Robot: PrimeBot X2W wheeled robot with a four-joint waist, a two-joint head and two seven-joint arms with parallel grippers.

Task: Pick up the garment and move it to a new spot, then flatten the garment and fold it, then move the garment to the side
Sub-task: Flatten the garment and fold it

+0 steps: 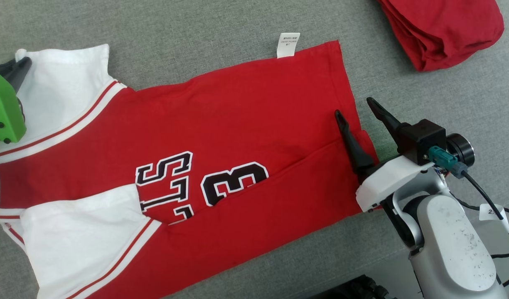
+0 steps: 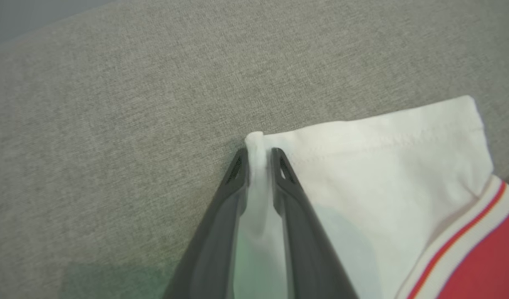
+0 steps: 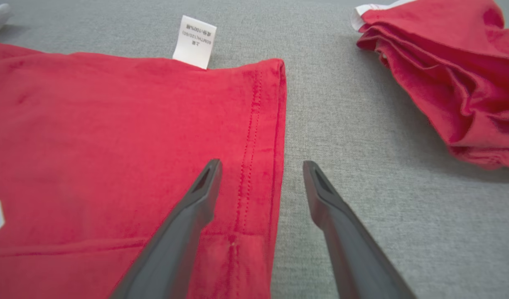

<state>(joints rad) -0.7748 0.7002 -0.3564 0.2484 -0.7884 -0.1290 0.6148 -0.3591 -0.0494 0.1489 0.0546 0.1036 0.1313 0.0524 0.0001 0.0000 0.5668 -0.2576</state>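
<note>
Nearest, at 4 o'clock in the head view, the right gripper (image 1: 353, 106) holds its jaws wide apart. They straddle the hem (image 3: 275, 124) of the garment (image 1: 246, 104), one finger over red cloth and one over bare bench (image 1: 175, 25), gripping nothing. The garment lies spread across the middle of the bench, with a long flap laid over part of its printed number.

At 9 o'clock the left gripper (image 2: 258, 151) has its jaws clamped on a thin pinch at the corner of the white sleeve (image 2: 383, 166). That pinch sits at the very edge of the cloth, so a firm pull could let it slip free. Lifting from the left alone, with the hem unheld, would probably drag the garment askew and disturb the flap. Closing the right jaws where they stand might catch only the top layer.

Farther off, a white care label (image 1: 288, 43) pokes out at 12 o'clock. At 1 o'clock a second red garment (image 1: 441, 29) lies bundled, well apart from the hem, but in the way of any move toward that side.
</note>
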